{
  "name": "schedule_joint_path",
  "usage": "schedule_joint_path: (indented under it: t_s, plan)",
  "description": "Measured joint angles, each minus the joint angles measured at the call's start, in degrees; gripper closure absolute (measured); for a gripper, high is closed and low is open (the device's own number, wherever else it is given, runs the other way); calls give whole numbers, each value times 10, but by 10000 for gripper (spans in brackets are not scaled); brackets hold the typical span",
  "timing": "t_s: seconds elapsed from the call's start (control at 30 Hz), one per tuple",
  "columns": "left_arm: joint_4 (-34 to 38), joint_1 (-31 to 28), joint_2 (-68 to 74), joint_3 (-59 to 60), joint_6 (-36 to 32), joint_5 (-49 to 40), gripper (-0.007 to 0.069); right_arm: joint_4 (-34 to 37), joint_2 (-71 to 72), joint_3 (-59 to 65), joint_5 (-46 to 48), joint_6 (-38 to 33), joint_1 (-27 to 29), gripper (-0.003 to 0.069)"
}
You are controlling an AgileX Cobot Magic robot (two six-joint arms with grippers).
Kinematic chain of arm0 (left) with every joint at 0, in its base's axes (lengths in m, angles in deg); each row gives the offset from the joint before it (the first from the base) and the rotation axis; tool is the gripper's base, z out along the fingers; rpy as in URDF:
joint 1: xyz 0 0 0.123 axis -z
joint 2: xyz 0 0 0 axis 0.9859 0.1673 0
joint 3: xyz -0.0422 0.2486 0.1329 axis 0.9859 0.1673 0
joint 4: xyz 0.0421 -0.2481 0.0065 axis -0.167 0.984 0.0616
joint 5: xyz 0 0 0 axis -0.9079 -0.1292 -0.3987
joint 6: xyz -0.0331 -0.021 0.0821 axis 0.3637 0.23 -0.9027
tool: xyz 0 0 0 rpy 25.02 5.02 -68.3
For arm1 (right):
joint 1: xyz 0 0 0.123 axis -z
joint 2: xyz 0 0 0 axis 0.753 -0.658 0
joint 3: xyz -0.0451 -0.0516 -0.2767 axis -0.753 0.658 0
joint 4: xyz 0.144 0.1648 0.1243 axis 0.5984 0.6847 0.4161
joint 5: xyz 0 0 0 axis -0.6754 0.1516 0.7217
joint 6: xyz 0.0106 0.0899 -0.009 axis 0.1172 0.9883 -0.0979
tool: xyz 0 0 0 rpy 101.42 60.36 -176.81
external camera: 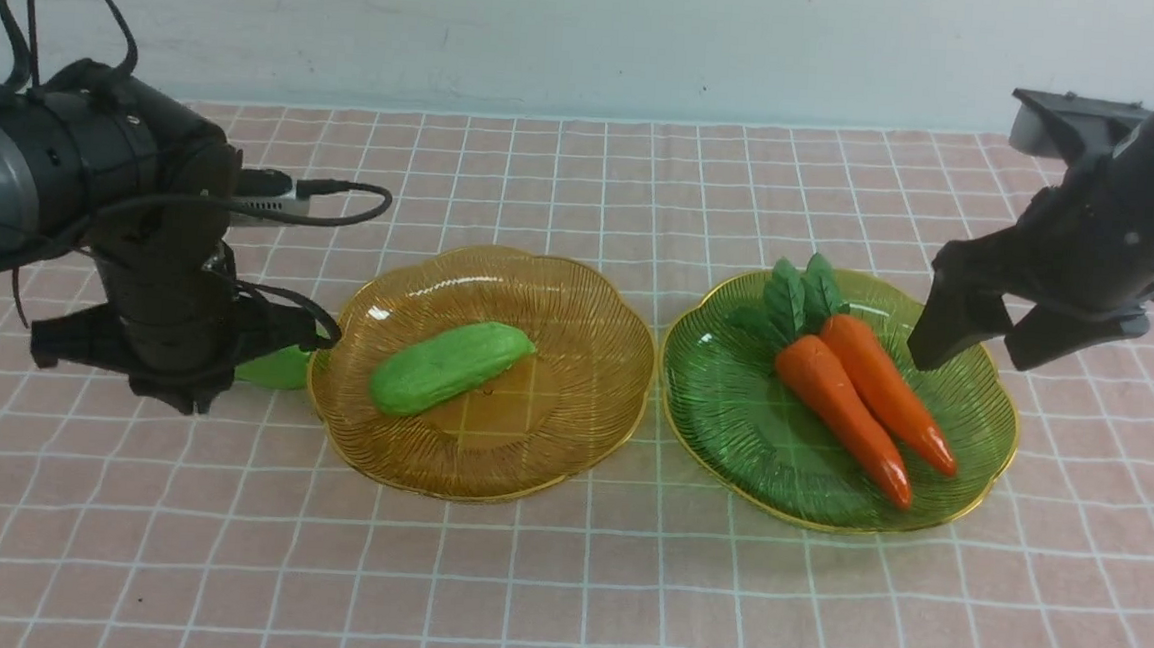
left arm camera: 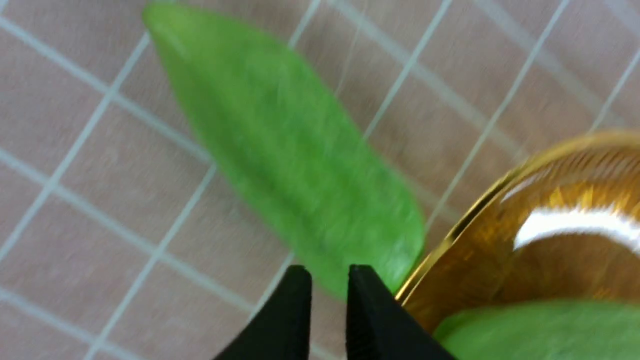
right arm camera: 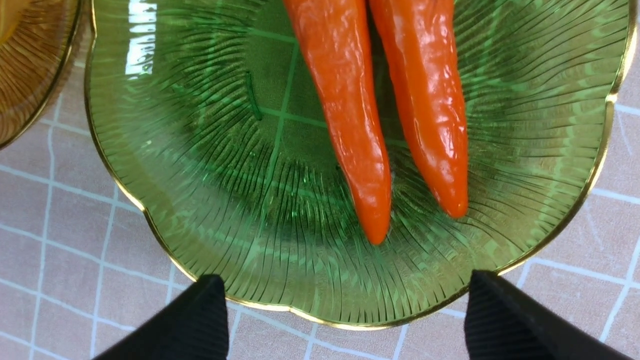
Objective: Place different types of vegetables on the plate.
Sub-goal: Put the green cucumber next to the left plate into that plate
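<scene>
One light-green gourd (external camera: 449,366) lies in the amber plate (external camera: 579,294). A second gourd (external camera: 279,368) (left arm camera: 290,145) lies on the cloth just left of that plate's rim (left arm camera: 450,235). My left gripper (external camera: 183,385) (left arm camera: 327,275) sits low beside it. Its fingertips (left arm camera: 295,280) are almost together, and the whole gourd shows just beyond them. Two orange carrots (external camera: 847,411) (right arm camera: 345,100) with green tops lie side by side in the green plate (external camera: 732,414) (right arm camera: 200,175). My right gripper (external camera: 972,338) (right arm camera: 345,300) hangs open over that plate's right rim, holding nothing.
A pink checked cloth (external camera: 561,584) covers the table. The two plates stand nearly touching at mid-table. A pale wall (external camera: 595,35) closes off the back. Cables (external camera: 324,203) trail from the left arm over the cloth.
</scene>
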Motion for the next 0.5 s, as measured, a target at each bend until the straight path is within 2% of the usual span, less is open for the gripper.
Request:
schedule_joint_path:
  t_s: [0.2,0.23,0.5]
  plan:
    - [82,-40,11,-17,0,64,402,0,0,0,0,0,0,81]
    - [97,-44,15,-17,0,72,354,0,0,0,0,0,0,81]
    - [123,-46,48,-17,0,82,107,0,0,0,0,0,0,81]
